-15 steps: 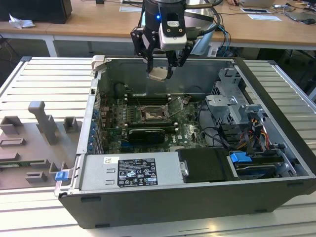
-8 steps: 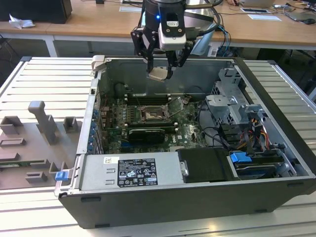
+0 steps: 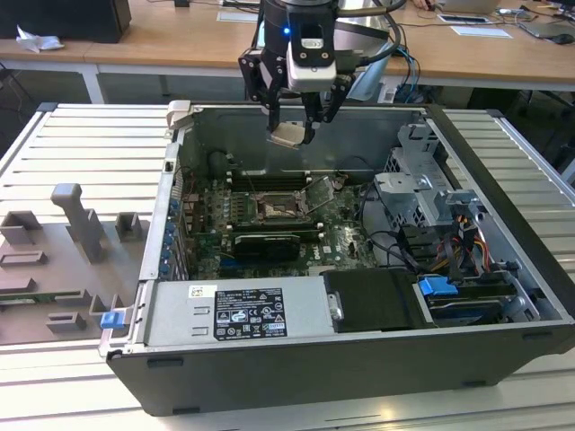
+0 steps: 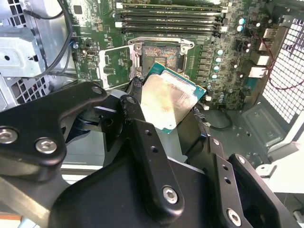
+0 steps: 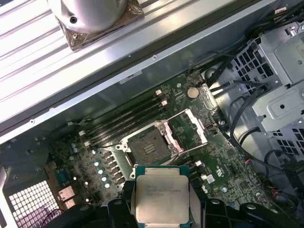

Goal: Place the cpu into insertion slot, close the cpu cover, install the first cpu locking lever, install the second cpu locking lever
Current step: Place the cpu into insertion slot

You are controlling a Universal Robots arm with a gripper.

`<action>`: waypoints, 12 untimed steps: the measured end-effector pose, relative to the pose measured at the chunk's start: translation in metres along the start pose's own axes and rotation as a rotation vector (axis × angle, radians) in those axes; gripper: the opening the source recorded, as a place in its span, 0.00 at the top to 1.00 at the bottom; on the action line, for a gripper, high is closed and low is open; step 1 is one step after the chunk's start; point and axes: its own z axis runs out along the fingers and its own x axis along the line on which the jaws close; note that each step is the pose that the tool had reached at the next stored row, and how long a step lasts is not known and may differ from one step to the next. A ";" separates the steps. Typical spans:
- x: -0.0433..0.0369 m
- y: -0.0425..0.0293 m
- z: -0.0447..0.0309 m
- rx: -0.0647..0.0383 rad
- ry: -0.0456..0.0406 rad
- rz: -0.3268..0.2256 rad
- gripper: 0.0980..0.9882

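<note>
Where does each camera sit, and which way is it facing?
Exterior view: off the arm, looking down into the open computer case; shows the gripper holding the cpu above it.
First wrist view: on the arm, facing down at the insertion slot; black gripper parts show.
Second wrist view: on the arm, looking past black gripper links at the open cpu cover.
Both wrist views share the cpu, insertion slot and cpu cover.

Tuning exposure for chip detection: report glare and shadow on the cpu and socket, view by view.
Second wrist view: glare whitens much of the metal face of the cpu. First wrist view: the cpu is evenly lit; the centre of the insertion slot is dark. Exterior view: the gripper holds the cpu pale against the grey case wall; the board below looks darker.
</note>
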 end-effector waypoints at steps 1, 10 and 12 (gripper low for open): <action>0.0000 0.0000 0.0000 0.000 -0.0005 0.005 0.50; 0.0000 0.0000 0.0002 -0.001 -0.0029 0.032 0.50; 0.0000 -0.0001 0.0002 -0.001 -0.0037 0.041 0.50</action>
